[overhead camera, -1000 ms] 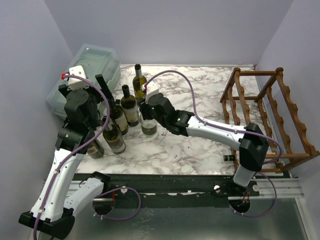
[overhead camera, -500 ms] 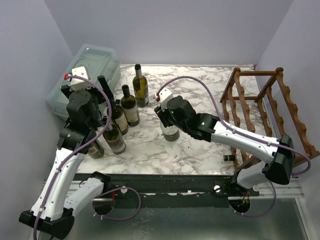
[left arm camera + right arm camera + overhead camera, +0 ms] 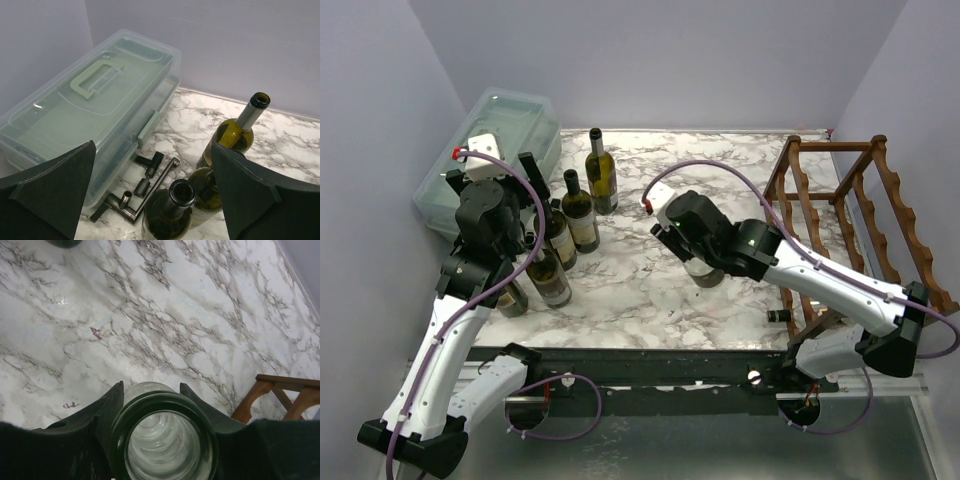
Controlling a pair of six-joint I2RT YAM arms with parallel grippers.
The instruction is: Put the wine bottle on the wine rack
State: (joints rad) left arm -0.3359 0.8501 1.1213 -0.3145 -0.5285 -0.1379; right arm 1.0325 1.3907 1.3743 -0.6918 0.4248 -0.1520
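Observation:
My right gripper [image 3: 692, 238] is shut on the neck of a clear wine bottle [image 3: 704, 270] and holds it upright over the middle of the marble table [image 3: 720, 170]. In the right wrist view the bottle's open mouth [image 3: 164, 440] sits between the two fingers [image 3: 102, 412]. The reddish-brown wooden wine rack [image 3: 865, 235] stands at the right edge, its corner showing in the right wrist view [image 3: 280, 395]. My left gripper [image 3: 510, 170] is open and empty above a group of several dark bottles [image 3: 563, 235] at the left.
A translucent lidded plastic box [image 3: 490, 150] lies at the far left, also in the left wrist view [image 3: 85, 105]. A dark metal part [image 3: 142, 182] lies beside it. A small dark object [image 3: 778, 316] lies at the rack's near foot.
My right arm has carried the clear bottle to the right, away from the bottle group and toward the rack. The left arm has barely moved.

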